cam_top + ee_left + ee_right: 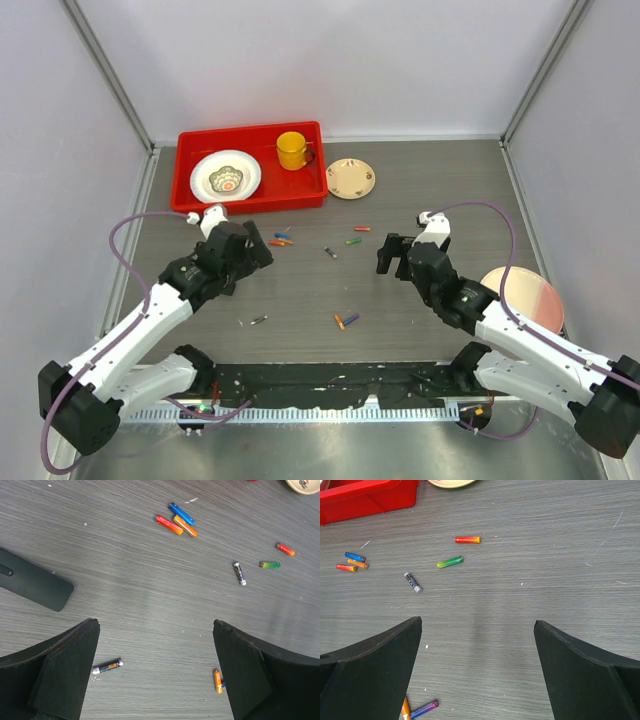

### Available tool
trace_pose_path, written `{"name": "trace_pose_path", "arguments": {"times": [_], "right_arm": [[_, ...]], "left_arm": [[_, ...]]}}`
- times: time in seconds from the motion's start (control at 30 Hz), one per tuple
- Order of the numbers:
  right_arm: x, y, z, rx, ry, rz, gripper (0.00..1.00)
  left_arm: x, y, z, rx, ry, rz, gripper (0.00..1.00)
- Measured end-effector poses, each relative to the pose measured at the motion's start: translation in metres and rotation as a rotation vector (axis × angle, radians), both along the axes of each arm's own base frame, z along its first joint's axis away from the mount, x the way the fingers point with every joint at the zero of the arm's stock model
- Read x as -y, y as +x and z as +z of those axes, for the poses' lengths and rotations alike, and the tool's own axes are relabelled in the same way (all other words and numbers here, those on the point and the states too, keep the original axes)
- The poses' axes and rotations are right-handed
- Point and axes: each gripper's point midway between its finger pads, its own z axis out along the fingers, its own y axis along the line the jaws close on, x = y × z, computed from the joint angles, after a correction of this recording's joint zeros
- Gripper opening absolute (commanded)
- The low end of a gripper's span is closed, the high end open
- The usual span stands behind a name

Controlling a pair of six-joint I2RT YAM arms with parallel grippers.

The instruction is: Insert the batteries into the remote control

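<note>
Risk: left gripper (156,630) and right gripper (477,625) gaped empty, and we feared round batteries (185,526) at twelve o'clock rolling off when pinched.

We view the whole worktop (300,290) from above and behind. Both wrist views sit close, sharing the green battery (269,564).

Count: nine batteries (181,513): two red, two orange, two dark, one blue, one green, one purple. One remote control (30,582). One red tray (290,185). Three plates: white plate (205,170), beige plate (351,178), pink plate (535,290). One yellow mug (293,150).
</note>
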Motion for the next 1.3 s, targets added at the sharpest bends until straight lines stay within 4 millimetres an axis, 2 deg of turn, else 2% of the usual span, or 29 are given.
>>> {"name": "trace_pose_path", "arguments": {"times": [0.1,0.2,0.3,0.37,0.47,0.67,0.77,0.87,1.17,1.3], "right_arm": [[0.000,0.000,0.000,0.000,0.000,0.000,1.00],[0.000,0.000,0.000,-0.001,0.001,0.002,1.00],[-0.001,0.000,0.000,-0.002,0.005,0.006,1.00],[-0.002,-0.001,0.000,-0.004,0.010,0.007,1.00],[-0.004,-0.002,-0.001,-0.010,0.020,0.012,0.99],[-0.009,-0.004,-0.001,-0.022,0.048,0.028,1.00],[-0.011,-0.005,-0.001,-0.026,0.057,0.033,1.00],[-0.012,-0.005,-0.001,-0.030,0.063,0.037,1.00],[-0.014,-0.007,-0.002,-0.038,0.069,0.048,1.00],[-0.015,-0.008,-0.003,-0.043,0.071,0.055,1.00]], "left_arm": [[-0.007,0.001,0.000,-0.002,-0.007,0.048,0.98],[-0.027,0.002,0.000,0.005,-0.024,0.155,0.96],[-0.064,0.003,-0.005,-0.004,-0.059,0.343,0.91],[-0.091,0.004,-0.014,-0.031,-0.087,0.491,0.91],[-0.114,0.001,-0.034,-0.091,-0.112,0.637,0.94],[-0.124,0.000,-0.060,-0.218,-0.099,0.777,0.92],[-0.128,0.008,-0.070,-0.297,-0.071,0.830,0.91],[-0.128,0.013,-0.078,-0.330,-0.070,0.852,0.90],[-0.133,0.015,-0.095,-0.377,-0.102,0.877,0.87],[-0.135,0.009,-0.109,-0.403,-0.110,0.888,0.85]]}}
